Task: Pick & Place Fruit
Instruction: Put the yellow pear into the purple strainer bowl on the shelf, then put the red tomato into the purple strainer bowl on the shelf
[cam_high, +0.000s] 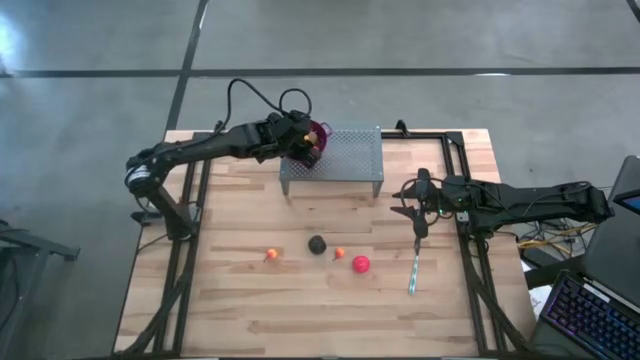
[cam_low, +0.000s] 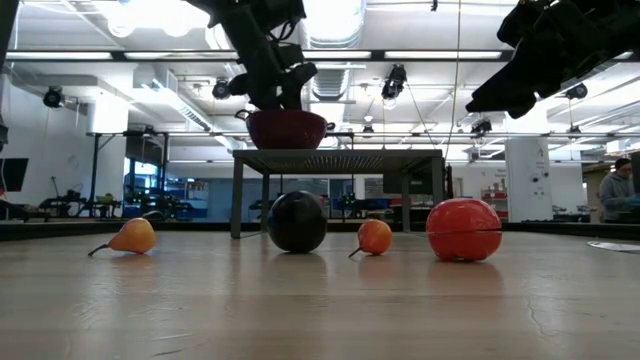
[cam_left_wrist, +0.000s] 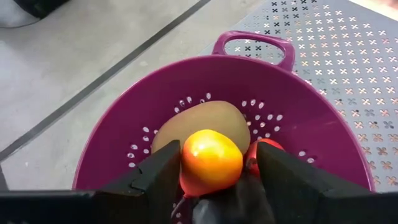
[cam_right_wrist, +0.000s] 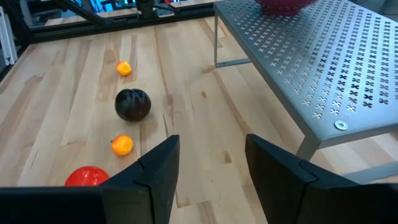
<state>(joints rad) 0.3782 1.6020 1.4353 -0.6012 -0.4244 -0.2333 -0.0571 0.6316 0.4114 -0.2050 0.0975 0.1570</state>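
While placing: left gripper (cam_left_wrist: 211, 186) fingers have let go of orange fruit (cam_left_wrist: 211, 162) in colander (cam_left_wrist: 124, 124).
Remaining: 4 fruits (cam_high: 317, 245) are lying before colander; right gripper (cam_right_wrist: 208, 168) is waiting, fingers apart, empty.

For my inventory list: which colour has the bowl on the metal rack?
Purple-magenta, with small drain holes. The bowl shows best in the left wrist view.

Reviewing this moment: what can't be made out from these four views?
- Bottom of the purple colander, left wrist view: a large tan item and the yellow-orange fruit between the left gripper fingers cover most of it; the red piece shows only as a sliver.
- Colander contents, low view: its wall hides them.
- Teal stick: appears in the high view, and only its tip in the low view.
- Red ball, right wrist view: partly behind the right gripper.
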